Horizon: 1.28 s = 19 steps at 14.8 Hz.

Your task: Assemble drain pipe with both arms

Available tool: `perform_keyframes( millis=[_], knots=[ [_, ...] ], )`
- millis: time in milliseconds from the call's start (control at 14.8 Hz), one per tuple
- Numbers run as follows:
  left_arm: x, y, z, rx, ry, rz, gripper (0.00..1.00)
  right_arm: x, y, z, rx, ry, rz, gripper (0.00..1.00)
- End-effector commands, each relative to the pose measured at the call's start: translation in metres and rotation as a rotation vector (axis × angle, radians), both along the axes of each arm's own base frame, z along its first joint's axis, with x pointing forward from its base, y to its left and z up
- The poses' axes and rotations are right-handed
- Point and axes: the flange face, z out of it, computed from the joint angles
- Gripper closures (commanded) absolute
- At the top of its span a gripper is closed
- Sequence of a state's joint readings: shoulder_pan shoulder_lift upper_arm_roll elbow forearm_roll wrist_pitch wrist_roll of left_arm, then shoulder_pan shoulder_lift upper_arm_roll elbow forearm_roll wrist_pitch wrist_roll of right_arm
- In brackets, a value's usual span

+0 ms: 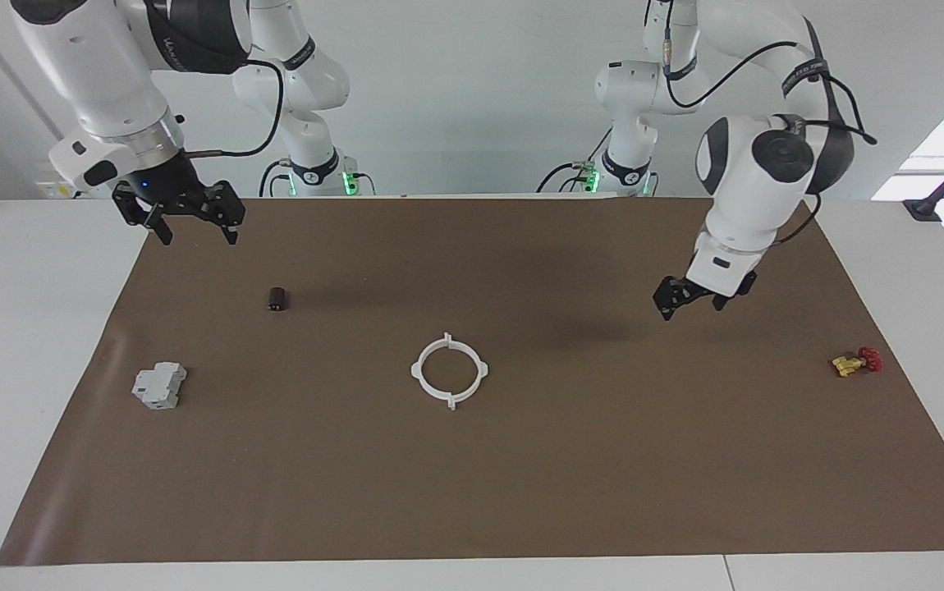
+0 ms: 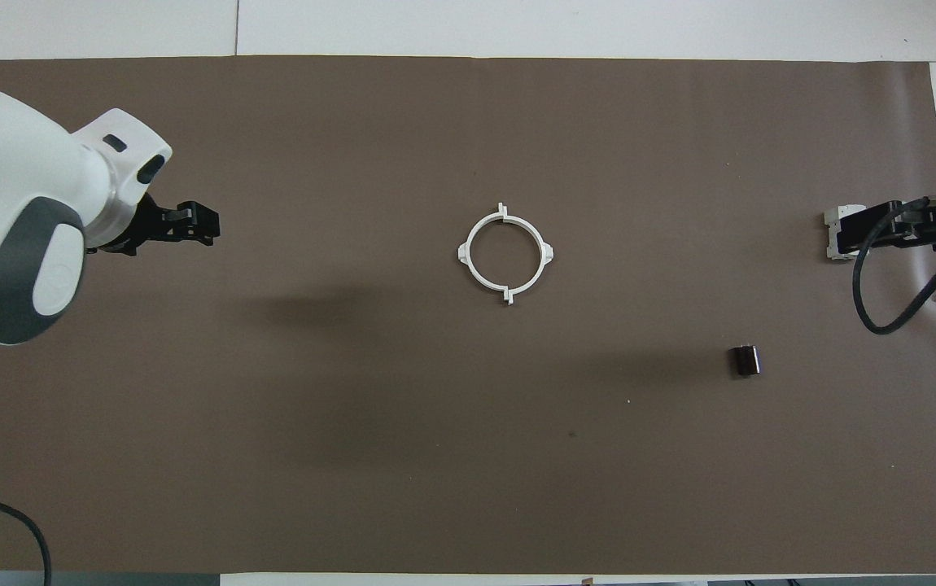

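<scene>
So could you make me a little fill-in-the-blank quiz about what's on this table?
1. The two white half-rings lie joined as one ____.
2. The ring lies on a ____ mat.
3. The right gripper holds ____.
4. The valve has a red ____.

Missing words: ring; brown; nothing; handle.

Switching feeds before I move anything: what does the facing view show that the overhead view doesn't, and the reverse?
Only the facing view shows the yellow-and-red valve at the left arm's end and both arm bases. The overhead view adds no object of its own; there the right gripper partly covers the grey block. Both show the closed white ring, the dark cylinder and the raised left gripper, holding nothing.
</scene>
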State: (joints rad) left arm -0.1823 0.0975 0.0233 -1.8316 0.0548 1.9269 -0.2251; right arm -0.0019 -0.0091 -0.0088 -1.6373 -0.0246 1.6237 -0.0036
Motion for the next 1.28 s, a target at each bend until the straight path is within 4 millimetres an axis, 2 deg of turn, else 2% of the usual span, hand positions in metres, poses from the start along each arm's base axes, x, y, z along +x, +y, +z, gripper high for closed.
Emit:
perform_keyframes(
  millis=[0, 270, 541, 811, 1216],
  knots=[
    [-0.02, 0.046, 0.031, -0.011, 0.001, -0.063, 0.0, -0.003, -0.001, 0.004, 0.008, -0.006, 0.014, 0.0],
    [-0.026, 0.083, 0.078, -0.041, -0.013, -0.009, 0.0, -0.004, 0.001, 0.006, 0.008, -0.009, 0.017, 0.0],
    [-0.026, 0.101, 0.131, -0.073, -0.007, -0.034, 0.0, -0.004, 0.001, 0.006, 0.008, -0.009, 0.019, 0.0],
    [-0.027, 0.1, 0.148, -0.084, 0.005, -0.032, 0.0, -0.004, 0.001, 0.006, 0.008, -0.009, 0.019, 0.0],
    [-0.037, 0.098, 0.142, -0.084, 0.043, -0.035, 0.0, -0.004, 0.001, 0.006, 0.008, -0.009, 0.017, 0.0]
  ],
)
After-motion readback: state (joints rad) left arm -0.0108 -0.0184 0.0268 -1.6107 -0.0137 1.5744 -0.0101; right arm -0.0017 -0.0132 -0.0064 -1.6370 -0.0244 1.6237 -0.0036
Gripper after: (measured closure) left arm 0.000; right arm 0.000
